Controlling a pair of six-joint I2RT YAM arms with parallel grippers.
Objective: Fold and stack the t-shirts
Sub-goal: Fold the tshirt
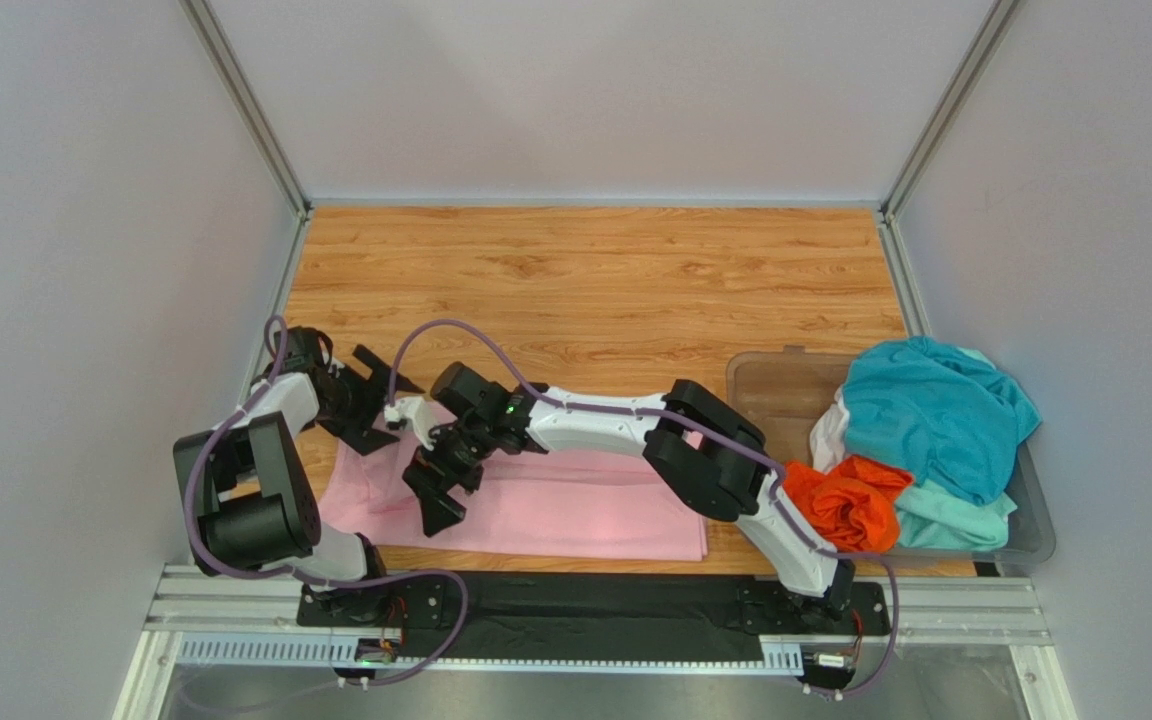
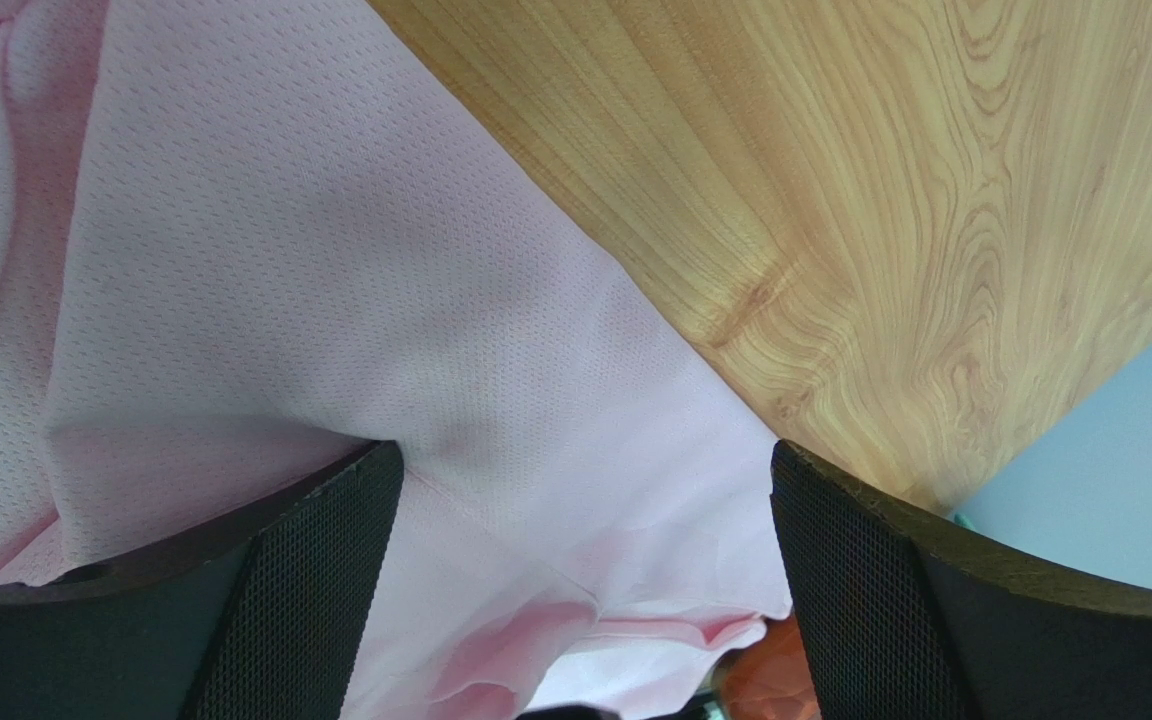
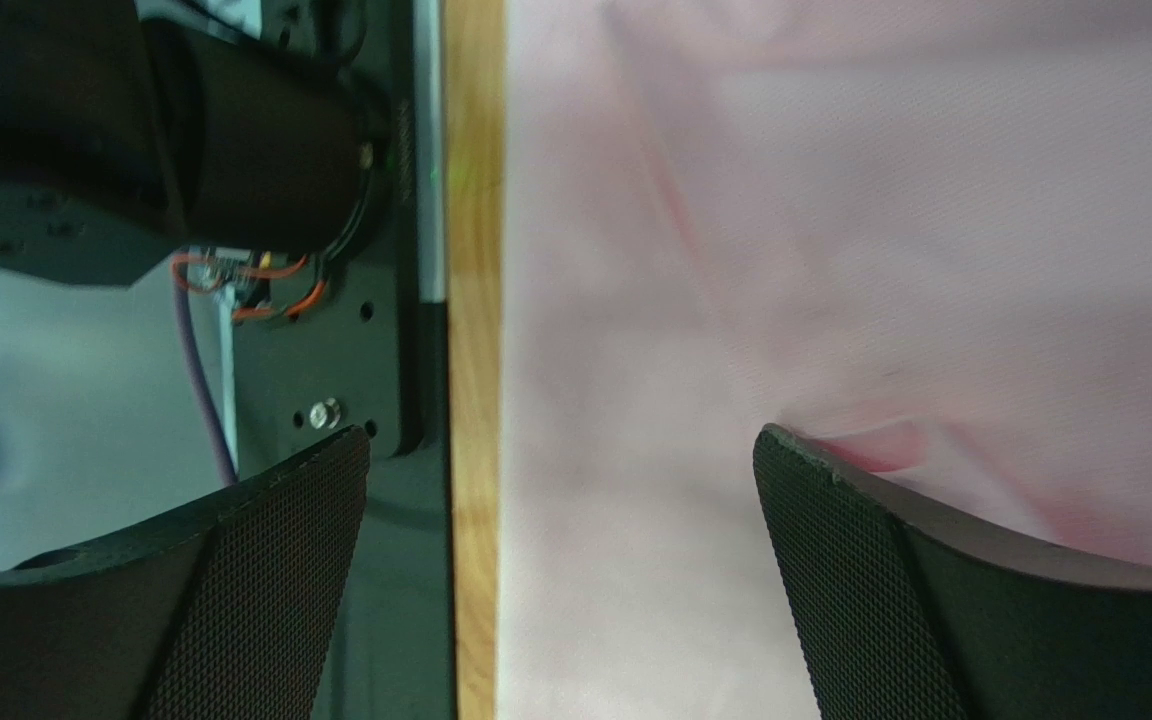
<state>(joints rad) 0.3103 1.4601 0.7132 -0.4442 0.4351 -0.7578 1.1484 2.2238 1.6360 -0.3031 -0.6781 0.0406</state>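
Pink shirt (image 1: 567, 507), folded into a flat rectangle, lies on the near left of the worktop (image 1: 597, 285). The left hand (image 1: 382, 402) is at its far left corner and the right hand (image 1: 435, 492) above its left part, both with fingers spread open and holding nothing. At the right edge, a clear bin (image 1: 770, 383) holds a heap of teal shirt (image 1: 935, 413), orange shirt (image 1: 845, 503) and white cloth.

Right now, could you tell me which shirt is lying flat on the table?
The pink shirt, spread flat at the near edge of the table; the orange shirt and teal shirt sit bunched in the bin.
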